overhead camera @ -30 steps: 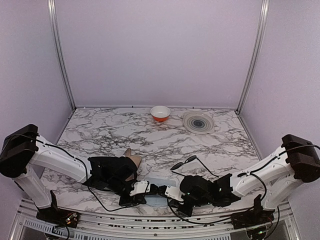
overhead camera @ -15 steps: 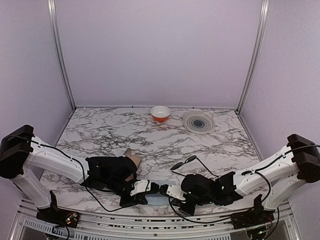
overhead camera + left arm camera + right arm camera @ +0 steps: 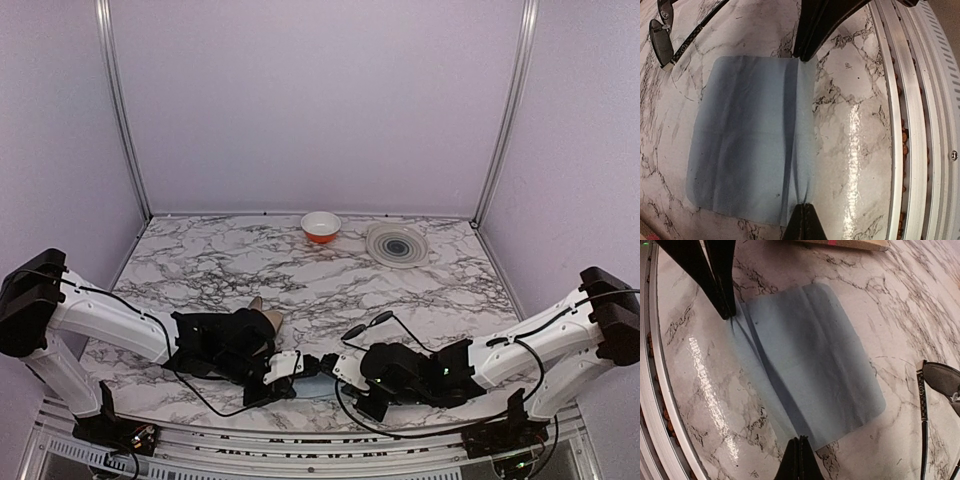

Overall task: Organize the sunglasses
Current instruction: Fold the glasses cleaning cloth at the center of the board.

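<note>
The sunglasses (image 3: 372,324), thin black wire frame with dark lenses, lie open on the marble just beyond my right arm; they also show in the left wrist view (image 3: 664,31) and the right wrist view (image 3: 939,382). A light blue cloth (image 3: 740,140) lies flat near the front edge, also seen as the cloth (image 3: 810,360). My left gripper (image 3: 802,209) is shut on one side of the cloth's near edge. My right gripper (image 3: 799,441) is shut on the opposite side. A raised fold runs between them. From above, the left gripper (image 3: 298,364) and right gripper (image 3: 336,364) nearly meet.
A brown plaid case (image 3: 262,324) lies half hidden behind my left arm and shows as the case (image 3: 850,244) in the right wrist view. An orange bowl (image 3: 320,226) and a grey plate (image 3: 397,244) stand at the back. The aluminium rail (image 3: 910,125) borders the table's front edge.
Both grippers have risen a little, carrying the cloth's near edge with them. The sunglasses have not moved.
</note>
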Motion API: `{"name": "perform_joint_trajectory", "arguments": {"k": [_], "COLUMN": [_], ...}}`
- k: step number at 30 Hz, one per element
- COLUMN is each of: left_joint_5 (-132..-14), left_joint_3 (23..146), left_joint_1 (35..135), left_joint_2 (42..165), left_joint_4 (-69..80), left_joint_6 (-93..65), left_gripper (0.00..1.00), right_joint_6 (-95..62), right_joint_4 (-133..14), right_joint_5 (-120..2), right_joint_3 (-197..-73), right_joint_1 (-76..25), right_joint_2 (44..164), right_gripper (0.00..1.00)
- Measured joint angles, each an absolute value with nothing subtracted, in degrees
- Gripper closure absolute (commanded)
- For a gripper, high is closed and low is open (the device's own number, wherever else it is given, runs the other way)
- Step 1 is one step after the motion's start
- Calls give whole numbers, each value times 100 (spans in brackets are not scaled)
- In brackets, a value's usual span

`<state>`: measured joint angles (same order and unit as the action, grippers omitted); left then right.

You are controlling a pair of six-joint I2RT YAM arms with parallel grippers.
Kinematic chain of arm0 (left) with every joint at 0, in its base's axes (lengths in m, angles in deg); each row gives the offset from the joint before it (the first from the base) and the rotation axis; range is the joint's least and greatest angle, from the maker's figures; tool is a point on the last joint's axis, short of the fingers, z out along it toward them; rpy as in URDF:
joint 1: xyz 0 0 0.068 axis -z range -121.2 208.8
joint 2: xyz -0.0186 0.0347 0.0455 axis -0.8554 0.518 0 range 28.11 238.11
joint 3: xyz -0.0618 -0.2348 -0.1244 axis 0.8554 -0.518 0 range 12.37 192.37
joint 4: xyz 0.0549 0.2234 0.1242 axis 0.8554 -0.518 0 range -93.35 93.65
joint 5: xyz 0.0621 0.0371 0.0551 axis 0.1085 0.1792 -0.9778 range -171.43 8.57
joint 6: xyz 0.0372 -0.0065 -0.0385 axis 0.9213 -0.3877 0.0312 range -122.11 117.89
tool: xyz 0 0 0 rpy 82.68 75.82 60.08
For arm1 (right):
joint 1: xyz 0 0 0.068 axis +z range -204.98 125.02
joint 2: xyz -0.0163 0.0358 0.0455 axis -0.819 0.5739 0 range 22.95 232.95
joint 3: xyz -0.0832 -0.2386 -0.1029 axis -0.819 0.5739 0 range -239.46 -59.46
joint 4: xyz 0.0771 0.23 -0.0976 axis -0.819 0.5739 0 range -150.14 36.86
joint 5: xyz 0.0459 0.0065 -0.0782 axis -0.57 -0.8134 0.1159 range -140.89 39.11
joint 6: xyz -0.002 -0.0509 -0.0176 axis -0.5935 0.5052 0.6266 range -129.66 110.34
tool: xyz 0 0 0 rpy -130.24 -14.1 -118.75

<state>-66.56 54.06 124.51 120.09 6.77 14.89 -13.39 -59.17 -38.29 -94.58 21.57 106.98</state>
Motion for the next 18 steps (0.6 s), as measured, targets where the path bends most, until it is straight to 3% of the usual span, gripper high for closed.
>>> {"name": "perform_joint_trajectory", "arguments": {"k": [18], "left_joint_5": [-7071], "left_joint_3": [5734], "left_joint_1": [12287], "left_joint_2": [12116], "left_joint_4": [484], "left_joint_6": [1436], "left_gripper": [100], "right_joint_6": [-1463], "right_joint_4": [-5832], "right_joint_5": [-3206], "right_joint_3": [-9545], "right_joint_1": [2092], "right_joint_2": [10737], "right_gripper": [100]}}
